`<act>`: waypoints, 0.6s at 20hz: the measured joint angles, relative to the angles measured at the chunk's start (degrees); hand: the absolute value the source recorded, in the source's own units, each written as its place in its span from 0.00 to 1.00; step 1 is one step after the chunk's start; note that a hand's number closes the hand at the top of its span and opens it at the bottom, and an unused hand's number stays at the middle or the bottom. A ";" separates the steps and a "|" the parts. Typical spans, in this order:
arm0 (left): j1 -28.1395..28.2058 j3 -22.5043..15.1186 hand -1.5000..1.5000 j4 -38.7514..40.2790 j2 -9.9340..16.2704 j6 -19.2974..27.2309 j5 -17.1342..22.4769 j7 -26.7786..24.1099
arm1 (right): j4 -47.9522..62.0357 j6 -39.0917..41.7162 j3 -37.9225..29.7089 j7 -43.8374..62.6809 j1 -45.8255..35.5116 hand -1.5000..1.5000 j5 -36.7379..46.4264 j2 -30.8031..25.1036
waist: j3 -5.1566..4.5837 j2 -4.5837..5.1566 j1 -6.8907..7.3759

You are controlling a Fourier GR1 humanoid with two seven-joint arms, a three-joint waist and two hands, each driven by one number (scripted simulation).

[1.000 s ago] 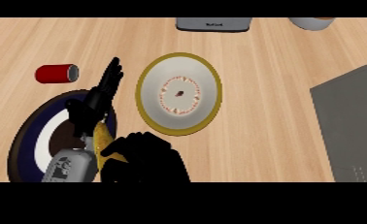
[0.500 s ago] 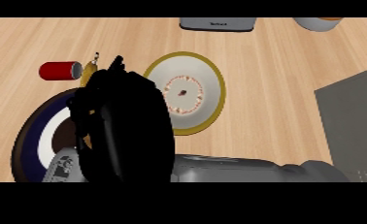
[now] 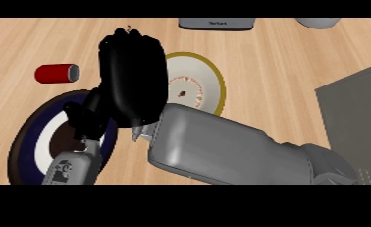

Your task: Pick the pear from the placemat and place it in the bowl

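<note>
My right hand (image 3: 132, 76) is raised close to the view, over the left edge of the yellow-rimmed white bowl (image 3: 206, 81). Its fingers are curled round the pear, which is almost wholly hidden; only a thin stem tip (image 3: 130, 27) pokes out above the knuckles. The grey right forearm (image 3: 217, 147) crosses in from the lower right. The round dark blue placemat (image 3: 33, 132) with a white ring lies at the lower left. My left hand (image 3: 87, 118) hangs over the mat's right part, fingers relaxed, partly covered by the right hand.
A red can (image 3: 56, 72) lies on its side left of the bowl. A grey appliance (image 3: 216, 23) and a pale cup (image 3: 317, 22) sit at the far edge. A grey slab (image 3: 349, 103) fills the right side.
My right hand has risen from the placemat and moved right and forward, now over the bowl's left edge. The left hand has stayed in about the same place over the mat.
</note>
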 measured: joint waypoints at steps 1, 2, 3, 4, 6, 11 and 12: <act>-0.41 0.16 0.50 -0.12 0.01 0.18 -0.06 0.44 | 1.80 -0.23 -0.10 -0.51 -0.07 1.00 -0.13 0.01 | 0.01 0.05 -0.05; -0.56 0.30 0.50 -0.15 0.12 0.18 -0.10 0.48 | 3.52 -0.76 -0.23 -1.13 0.02 1.00 -0.19 0.03 | 0.02 0.08 -0.07; -0.73 0.39 0.50 -0.73 0.16 0.12 0.09 1.11 | 5.18 -1.50 0.13 -1.78 0.73 1.00 -0.08 0.04 | 0.04 0.10 -0.04; -0.18 0.38 0.50 -0.77 0.23 -0.05 0.09 0.74 | 6.53 -1.83 -0.22 -2.38 1.00 1.00 -0.22 0.08 | 0.05 0.12 -0.12; 0.73 0.41 0.50 -1.38 0.49 -0.33 0.11 0.63 | 9.20 -3.01 -0.20 -3.79 2.99 1.00 0.46 0.13 | 0.06 0.13 -0.31; 1.19 0.61 0.50 -1.30 0.21 -0.13 -0.18 0.03 | 16.74 -6.28 -2.10 -8.37 6.46 1.00 0.59 0.29 | 0.09 0.22 -0.54; 1.08 0.57 0.50 -0.65 0.09 -0.24 -0.27 -0.50 | 18.13 -6.79 -2.58 -9.40 7.05 1.00 0.33 0.33 | 0.09 0.24 -0.59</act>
